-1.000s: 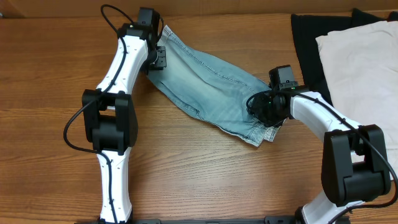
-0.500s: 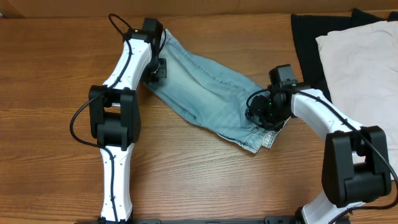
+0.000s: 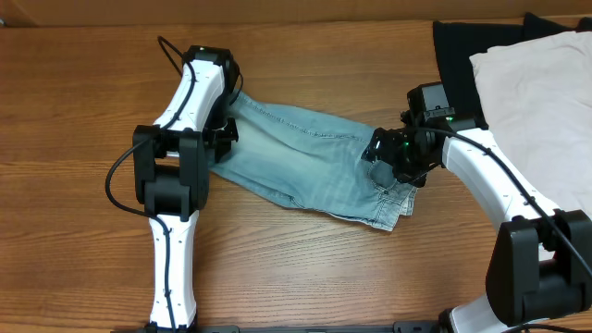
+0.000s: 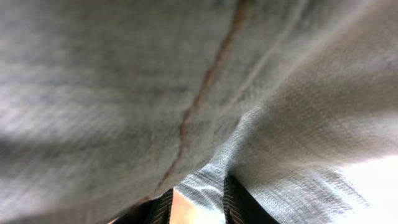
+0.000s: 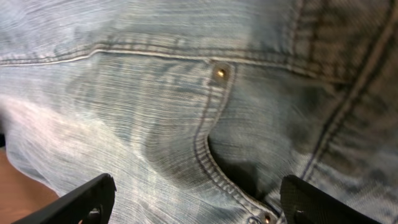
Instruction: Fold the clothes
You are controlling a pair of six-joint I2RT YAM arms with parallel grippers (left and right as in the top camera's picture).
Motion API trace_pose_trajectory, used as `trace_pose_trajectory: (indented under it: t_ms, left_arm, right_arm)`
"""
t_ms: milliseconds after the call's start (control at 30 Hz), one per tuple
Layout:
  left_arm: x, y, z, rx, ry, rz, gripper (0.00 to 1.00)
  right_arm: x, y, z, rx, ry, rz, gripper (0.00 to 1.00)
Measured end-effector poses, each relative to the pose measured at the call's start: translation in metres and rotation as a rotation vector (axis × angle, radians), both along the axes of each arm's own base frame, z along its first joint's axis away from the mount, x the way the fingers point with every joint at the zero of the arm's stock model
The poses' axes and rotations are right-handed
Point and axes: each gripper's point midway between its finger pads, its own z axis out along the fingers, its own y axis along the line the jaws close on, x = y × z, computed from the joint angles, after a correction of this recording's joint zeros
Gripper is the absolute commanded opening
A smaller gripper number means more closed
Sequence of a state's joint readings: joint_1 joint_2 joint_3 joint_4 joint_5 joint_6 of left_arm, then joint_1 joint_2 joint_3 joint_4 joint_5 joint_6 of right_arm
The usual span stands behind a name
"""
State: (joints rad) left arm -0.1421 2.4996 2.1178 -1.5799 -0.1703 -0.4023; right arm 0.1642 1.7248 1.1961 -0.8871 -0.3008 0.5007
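Note:
The faded light-blue denim shorts (image 3: 296, 162) lie folded in half across the middle of the wooden table, with the waist end at the right. My left gripper (image 3: 220, 137) is at their left end. In the left wrist view its fingers (image 4: 198, 208) are shut on a fold of the denim (image 4: 124, 74), which fills the frame. My right gripper (image 3: 393, 157) is over the right end. In the right wrist view its fingers (image 5: 199, 205) are wide open above a front pocket seam with a rivet (image 5: 219, 73), and the denim (image 5: 155, 112) lies under them.
A cream-white garment (image 3: 536, 92) lies on a black garment (image 3: 458, 65) at the back right, close to my right arm. Bare wooden table (image 3: 74, 111) shows to the left and along the front.
My left gripper has moved toward the front with the shorts' left end, swinging the shorts to lie more level across the table. My right gripper has shifted slightly back.

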Motion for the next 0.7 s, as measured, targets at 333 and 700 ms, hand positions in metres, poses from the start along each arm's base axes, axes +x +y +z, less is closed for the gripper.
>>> trace_pose_trajectory:
  t_ms: [333, 700]
  left_arm:
    - [-0.019, 0.005, 0.006, 0.015, 0.091, -0.019, 0.15]
    - [0.031, -0.003, 0.061, -0.028, -0.224, -0.022, 0.24]
  right_arm:
    - [-0.018, -0.038, -0.002, 0.018, 0.109, -0.076, 0.98]
    - [-0.022, -0.084, 0.006, 0.035, 0.063, -0.065, 1.00]
